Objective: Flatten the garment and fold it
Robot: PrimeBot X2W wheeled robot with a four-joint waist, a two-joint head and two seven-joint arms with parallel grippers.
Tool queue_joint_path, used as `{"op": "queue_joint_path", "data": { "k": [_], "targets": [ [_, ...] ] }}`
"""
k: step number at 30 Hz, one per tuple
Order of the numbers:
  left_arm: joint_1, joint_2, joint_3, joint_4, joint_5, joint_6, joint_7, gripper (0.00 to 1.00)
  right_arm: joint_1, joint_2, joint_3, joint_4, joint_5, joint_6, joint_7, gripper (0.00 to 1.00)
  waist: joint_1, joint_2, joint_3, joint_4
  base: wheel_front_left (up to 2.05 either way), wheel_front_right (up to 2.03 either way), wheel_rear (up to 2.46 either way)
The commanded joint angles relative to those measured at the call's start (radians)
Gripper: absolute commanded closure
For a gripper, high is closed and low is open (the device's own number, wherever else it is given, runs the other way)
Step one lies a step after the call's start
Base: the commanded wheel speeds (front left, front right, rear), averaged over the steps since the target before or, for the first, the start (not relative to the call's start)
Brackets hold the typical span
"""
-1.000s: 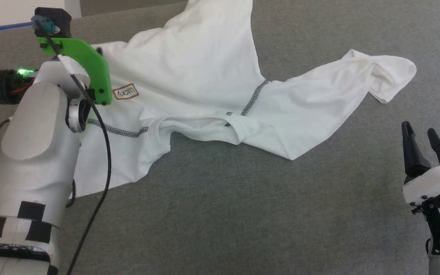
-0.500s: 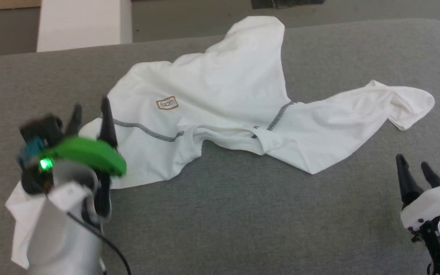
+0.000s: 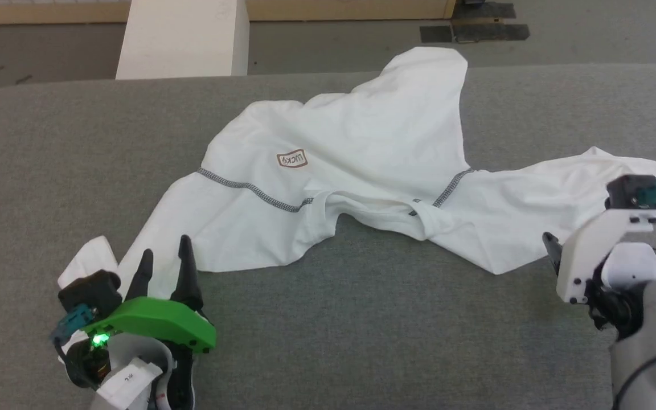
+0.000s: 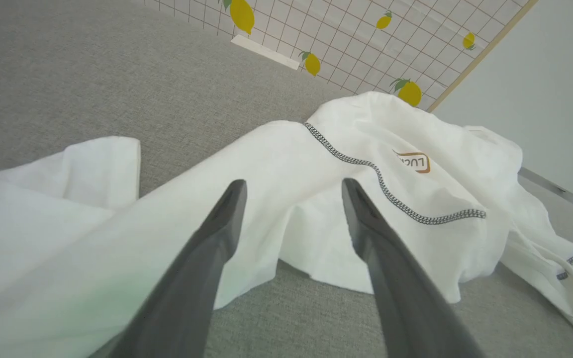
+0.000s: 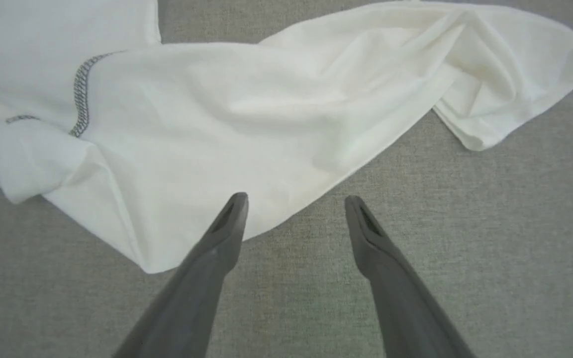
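Sprawling crumpled on the grey surface [image 3: 328, 336], the white T-shirt [image 3: 362, 148] is neither flattened nor folded yet; the left gripper [image 4: 292, 186] and right gripper [image 5: 294, 199] hover spread wide over opposite ends, holding nothing

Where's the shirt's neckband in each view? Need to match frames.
Head view: neckband at centre, on the T-shirt's near edge.
Left wrist view: neckband at lower right, a curved band.
Right wrist view: neckband at the far left, a folded lobe.
Shared landmark: the zigzag seam that runs down to the neckband.
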Motion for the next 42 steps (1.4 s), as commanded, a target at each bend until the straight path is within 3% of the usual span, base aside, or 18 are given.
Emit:
{"op": "queue_joint_path", "data": {
  "k": [1, 6, 11, 12, 13, 19, 24, 26, 29, 35, 36, 42],
  "targets": [
    [0.004, 0.005, -0.008, -0.013, 0.016, 0.004, 0.007, 0.00, -0.026, 0.000, -0.001, 0.029, -0.035, -0.002, 0.028, 0.00, 0.0000, 0.0000, 0.023, 0.026, 0.00, 0.00, 0.00],
    [-0.019, 0.015, -0.029, -0.032, 0.034, 0.005, 0.021, 0.00, -0.067, 0.000, -0.003, 0.119, -0.115, -0.002, 0.120, 0.00, 0.0000, 0.0000, 0.056, 0.061, 0.00, 0.00, 0.00],
    [-0.030, 0.016, -0.034, -0.033, 0.036, 0.006, 0.023, 0.00, -0.077, 0.000, 0.011, 0.150, -0.109, -0.002, 0.165, 0.00, 0.0000, 0.0000, 0.074, 0.071, 0.00, 0.00, 0.00],
    [-0.030, 0.016, -0.036, -0.032, 0.035, 0.006, 0.024, 0.00, -0.077, 0.000, 0.011, 0.151, -0.105, -0.002, 0.162, 0.56, 0.0000, 0.0000, 0.073, 0.070, 0.00, 0.00, 0.00],
    [-0.025, 0.018, -0.041, -0.030, 0.033, 0.008, 0.036, 0.00, -0.077, 0.000, 0.016, 0.146, -0.089, -0.002, 0.144, 1.00, 0.0000, 0.0000, 0.066, 0.062, 0.00, 0.00, 0.00],
    [-0.027, -0.003, -0.070, -0.070, -0.026, 0.014, 0.164, 0.00, -0.064, -0.005, 0.022, 0.120, -0.059, -0.002, 0.115, 1.00, 0.0000, 0.0000, 0.037, 0.040, 0.00, 0.00, 0.00],
    [-0.032, -0.003, -0.101, -0.053, -0.074, 0.097, 0.401, 0.00, -0.048, -0.004, 0.037, 0.107, -0.040, -0.002, 0.097, 1.00, 0.0000, 0.0000, 0.030, 0.015, 0.00, 0.00, 0.00],
    [-0.065, 0.000, -0.074, -0.022, -0.078, 0.130, 0.411, 0.00, -0.039, -0.003, 0.047, 0.100, -0.025, -0.002, 0.090, 1.00, 0.0000, 0.0000, 0.042, 0.004, 0.00, 0.00, 0.00],
    [-0.097, 0.005, -0.047, 0.030, -0.072, 0.141, 0.377, 0.00, -0.038, -0.002, 0.058, 0.096, -0.016, -0.002, 0.089, 1.00, 0.0000, 0.0000, 0.052, -0.006, 0.00, 0.00, 0.00],
    [-0.137, 0.007, -0.040, 0.146, -0.070, 0.125, 0.339, 0.01, -0.040, -0.002, 0.078, 0.089, -0.006, -0.002, 0.087, 1.00, 0.0000, 0.0000, 0.067, -0.023, 0.00, 0.00, 0.00],
    [-0.140, 0.009, -0.045, 0.165, -0.069, 0.119, 0.340, 1.00, -0.041, -0.002, 0.082, 0.087, -0.001, -0.002, 0.085, 1.00, 0.0000, 0.0000, 0.069, -0.025, 0.00, 0.00, 0.00],
    [-0.134, 0.000, -0.037, 0.189, -0.096, 0.079, 0.302, 1.00, -0.035, -0.001, 0.077, 0.056, 0.049, -0.002, 0.046, 1.00, 0.0000, 0.0000, 0.058, -0.023, 0.00, 0.00, 0.00]
  ]
}}
